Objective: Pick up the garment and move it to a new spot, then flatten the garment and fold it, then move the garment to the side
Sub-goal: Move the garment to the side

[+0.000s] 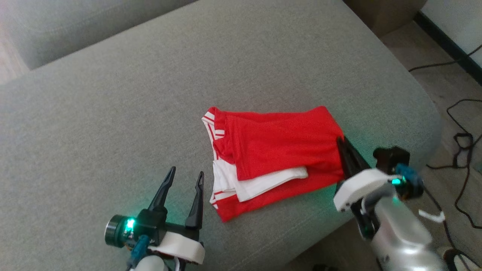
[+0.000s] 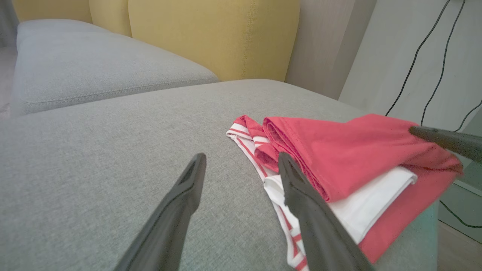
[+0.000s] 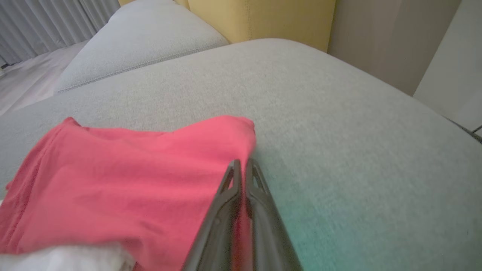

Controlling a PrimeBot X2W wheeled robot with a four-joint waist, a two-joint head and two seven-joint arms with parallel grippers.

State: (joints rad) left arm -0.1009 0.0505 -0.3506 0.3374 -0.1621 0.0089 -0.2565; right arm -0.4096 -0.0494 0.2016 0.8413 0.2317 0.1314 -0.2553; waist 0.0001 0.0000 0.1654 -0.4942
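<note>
The garment (image 1: 278, 146) is red with white panels and striped trim, folded into a rough rectangle on the grey cushion (image 1: 113, 120), right of centre. My right gripper (image 1: 340, 141) is shut on the garment's right edge; in the right wrist view a strip of red cloth (image 3: 131, 180) shows between the closed fingers of that gripper (image 3: 241, 163). My left gripper (image 1: 186, 176) stands open just left of the garment's near-left corner, with nothing between its fingers. In the left wrist view the garment (image 2: 346, 150) lies right of the open left gripper (image 2: 241, 160), and the right gripper (image 2: 444, 141) shows at its far edge.
The cushion's rounded right edge (image 1: 425, 113) drops to a floor with black cables (image 1: 463, 143). A second grey cushion (image 2: 94, 67) and a yellow backrest (image 2: 211, 34) lie beyond. Bare cushion stretches to the left and behind the garment.
</note>
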